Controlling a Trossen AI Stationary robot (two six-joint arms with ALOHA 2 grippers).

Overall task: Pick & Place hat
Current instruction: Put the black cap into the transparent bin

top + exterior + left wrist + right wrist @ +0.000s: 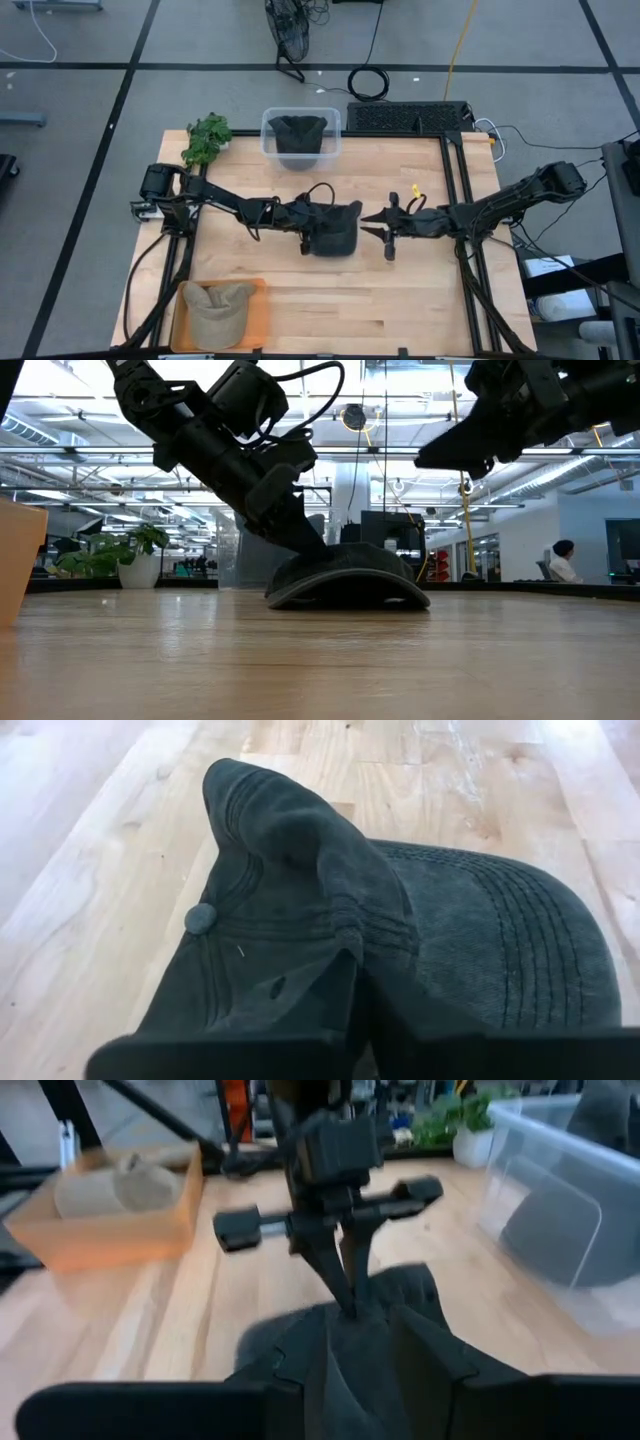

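Observation:
A dark grey hat (338, 230) lies on the wooden table's middle, its brim (510, 955) toward the table's front. My left gripper (312, 230) reaches in from the left and is shut on the hat's crown; the right wrist view shows its two fingers (348, 1285) closed together. To the hat's right, my right gripper (379, 232) hangs above the table, open and holding nothing. In the low view it shows high up (470, 450), clear of the hat (350, 582). My left gripper pinches a raised fold of the crown's cloth (345, 935) between its two fingers, beside the top button (200, 918). The fingers slant down from the table's left. The hat rests on the table by its rim and brim, and the cloth is bunched up at the fingers.
A clear bin (300, 150) holding another dark hat stands at the far middle. A tan hat (218, 308) lies on an orange tray (258, 322) at the near left. A green plant (207, 140) stands at the far left. Bare wood lies near the front edge.

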